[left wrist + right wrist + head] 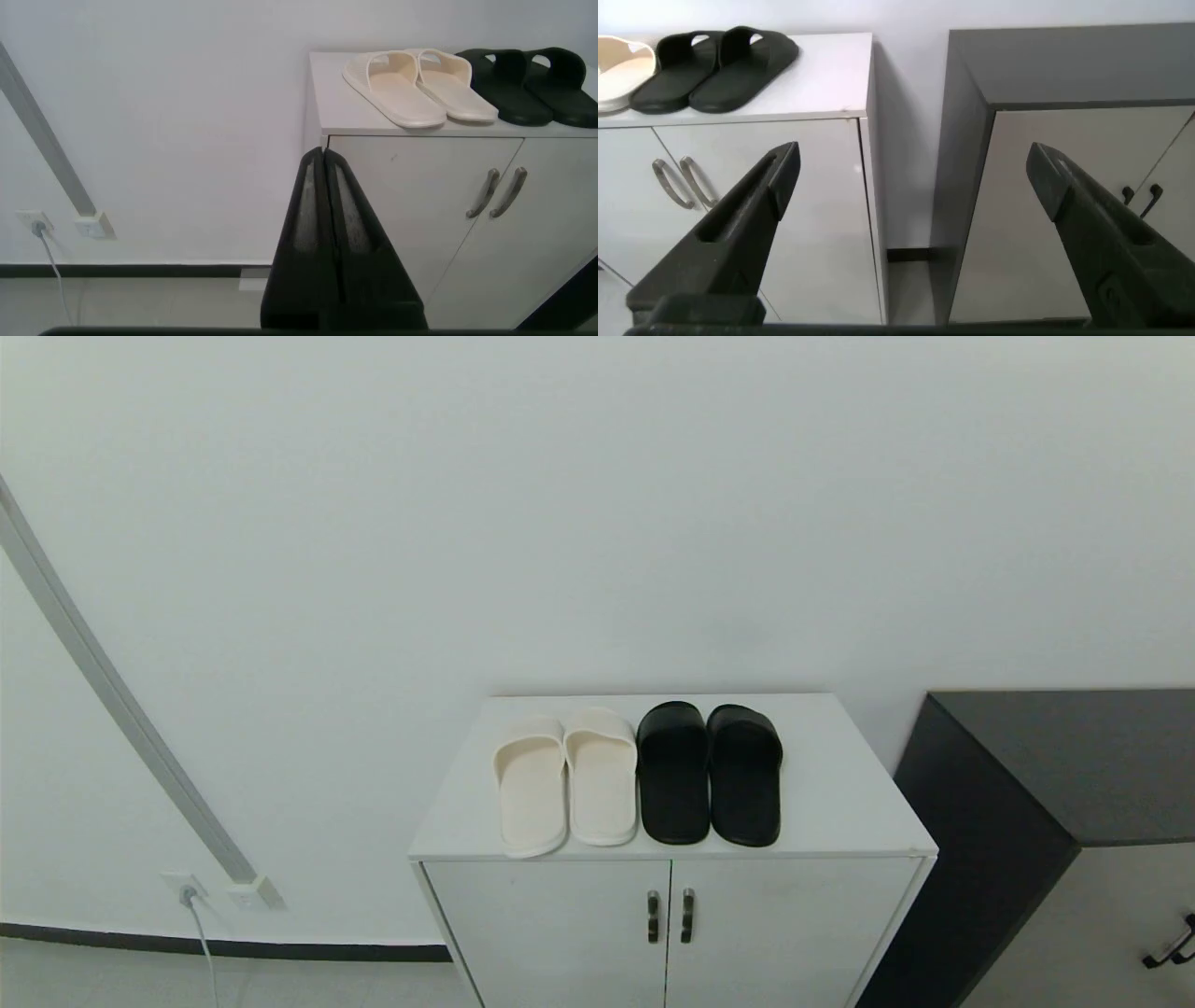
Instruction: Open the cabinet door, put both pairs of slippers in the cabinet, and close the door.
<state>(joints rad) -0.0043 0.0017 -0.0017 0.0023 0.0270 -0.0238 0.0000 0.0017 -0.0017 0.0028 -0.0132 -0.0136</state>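
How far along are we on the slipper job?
Nothing looks done yet. The cabinet doors are both closed, and the white slippers and black slippers sit side by side on the cabinet top. Nothing is in hand: the left gripper is shut and empty, the right gripper open, neither touching the cabinet. Left: open a door, load both pairs, close it.

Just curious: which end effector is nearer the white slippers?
Left, probably. The left end effector is by the cabinet corner under the white slippers; the right end effector is beyond the black slippers.
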